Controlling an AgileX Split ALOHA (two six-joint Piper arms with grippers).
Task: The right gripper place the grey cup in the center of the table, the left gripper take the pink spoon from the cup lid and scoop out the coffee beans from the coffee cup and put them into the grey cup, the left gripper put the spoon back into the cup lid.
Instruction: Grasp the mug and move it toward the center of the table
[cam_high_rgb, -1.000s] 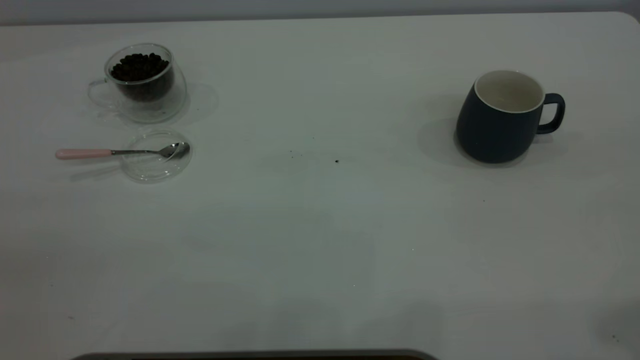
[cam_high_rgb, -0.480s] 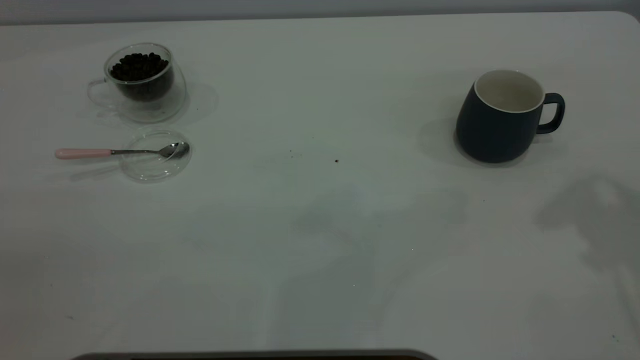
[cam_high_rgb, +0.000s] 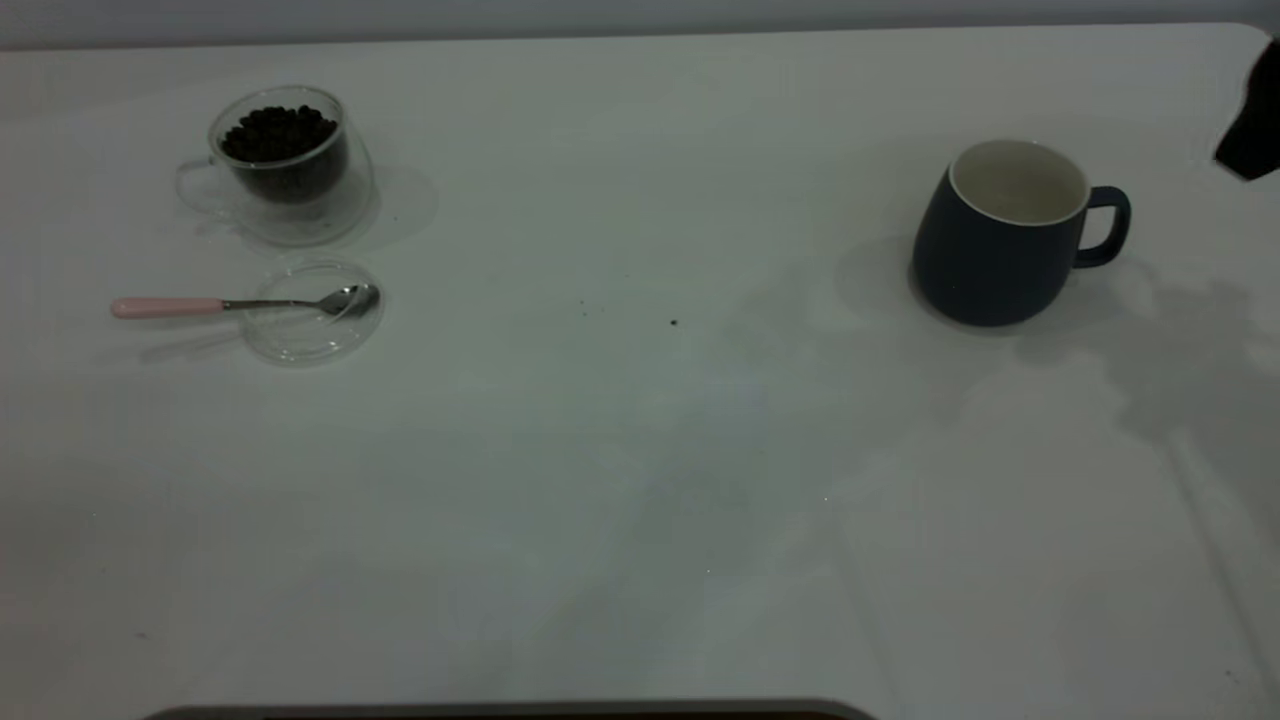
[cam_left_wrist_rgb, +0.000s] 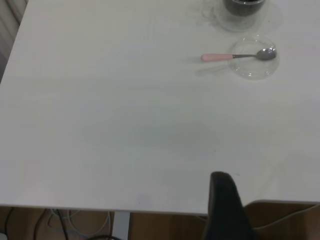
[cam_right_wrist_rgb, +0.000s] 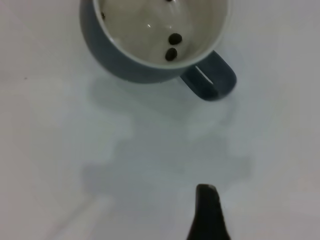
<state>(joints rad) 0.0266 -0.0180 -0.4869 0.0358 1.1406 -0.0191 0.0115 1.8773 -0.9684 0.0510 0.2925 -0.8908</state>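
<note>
Our right pincer (cam_high_rgb: 1252, 120) enters at the exterior frame's upper right, near the rounded dark blue-grey mug (cam_high_rgb: 990, 250).
We cannot tell either pincer's state; the pink-handled metal teaspoon (cam_high_rgb: 240, 304) rests on the clear glass lid (cam_high_rgb: 310, 335).

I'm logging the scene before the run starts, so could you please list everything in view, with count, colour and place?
grey cup: one, dark blue-grey with white inside, upright at the table's right, handle toward the right edge; a few beans lie inside.
coffee cup: one, clear glass, far left.
coffee beans: a dark brown heap filling the coffee cup.
cup lid: one, clear, just in front of the coffee cup.
pink spoon: one, metal bowl on the lid, pink handle sticking out leftward.
table: one, white, a few dark specks near the middle.
right end effector: black, at the right edge, beyond the grey cup.
left end effector: black, near the table's edge, far from the spoon.
</note>
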